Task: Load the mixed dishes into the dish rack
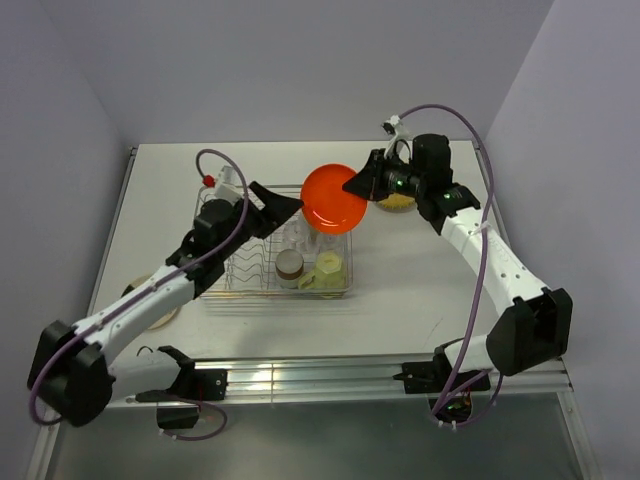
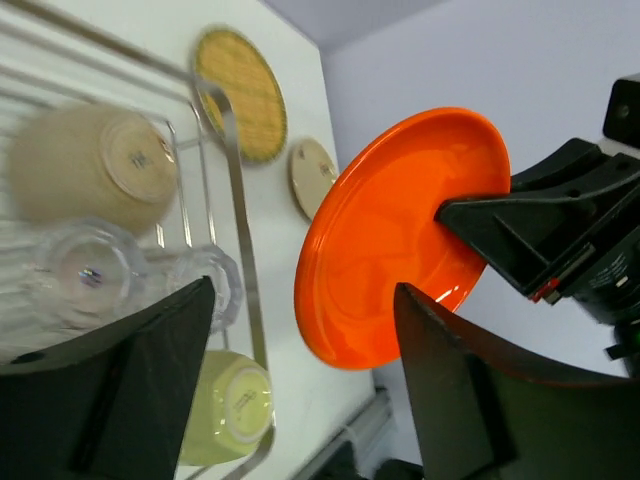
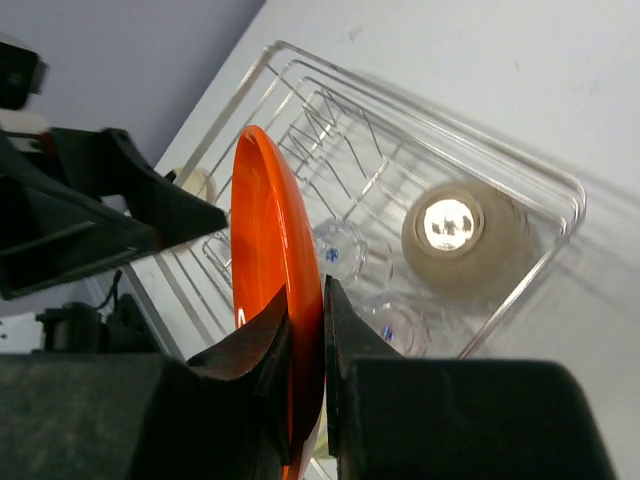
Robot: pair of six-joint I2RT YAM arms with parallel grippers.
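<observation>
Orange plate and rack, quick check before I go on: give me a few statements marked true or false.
1. The right tool is clamped on the rim of the orange plate. True.
2. The left tool is shut on the plate. False: its fingers stand wide apart and grip nothing.
3. The orange plate stands between the dividers of the dish rack. False: it is held in the air over the rack's far right corner.
4. The pale green mug sits inside the rack. True.
5. The yellow woven plate is loaded in the rack. False: it lies on the table, outside the rack.
</observation>
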